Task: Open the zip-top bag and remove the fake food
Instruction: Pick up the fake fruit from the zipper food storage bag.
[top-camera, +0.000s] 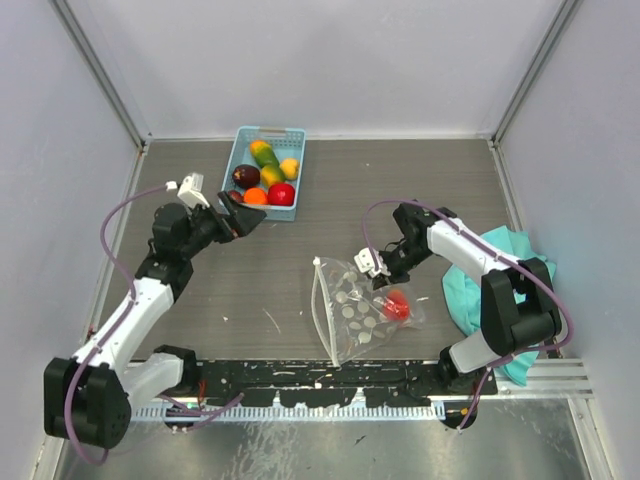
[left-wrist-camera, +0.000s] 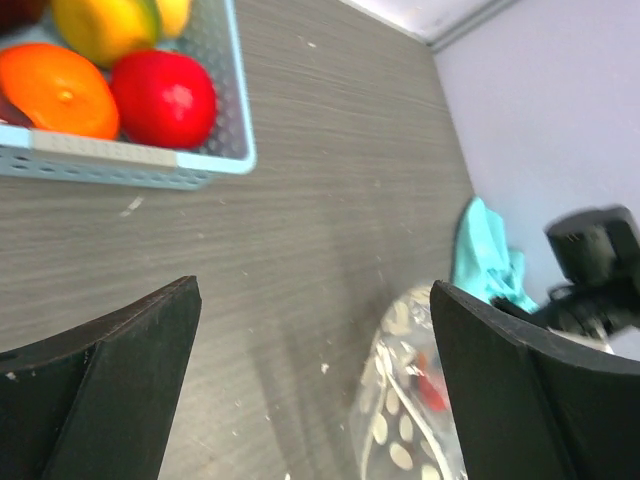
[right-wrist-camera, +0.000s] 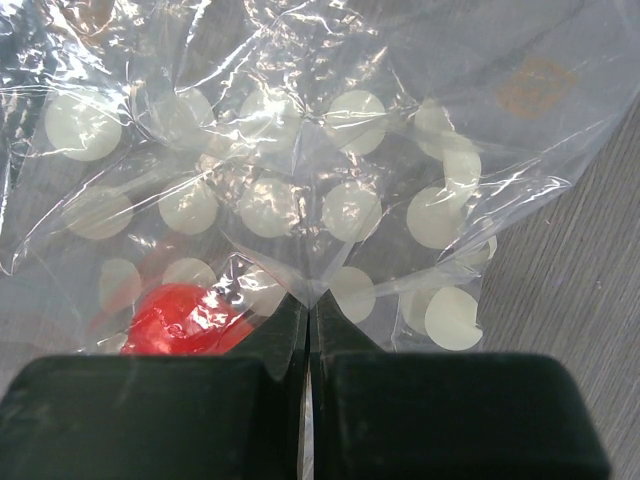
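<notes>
Two grippers on show, and their poses look nothing alike. My left gripper (top-camera: 245, 214) hangs in the upper left of the overhead view with its jaws spread wide and nothing between them, just below the blue basket (top-camera: 239, 158). Most of the fake food (top-camera: 268, 176) sits piled in that basket: red and orange at its lower end, dark purple on the left, yellow and green toward the top. From my left wrist, the basket corner fills the upper left of the frame, with bare table (top-camera: 400, 190) under my fingers.

Over to the right of centre: my right gripper (top-camera: 384, 282) is down on the zip-top bag (top-camera: 352, 312), jaws pressed together with a fold of the clear dotted plastic pinched between the tips. My right wrist camera shows it plainly, with the film gathering into creases right at the closed fingertips. One red piece (top-camera: 397, 305) lies inside the bag, at the lower left of that wrist view, just beside my fingers.

The bag rests on the table with its upper film pulled up by my right gripper, lower centre of the overhead view, its white zip strip (top-camera: 322, 305) running down its left edge. I cannot tell whether that strip is sealed. A teal cloth (top-camera: 470, 290) is bunched at the right edge, near the bag but apart from it
</notes>
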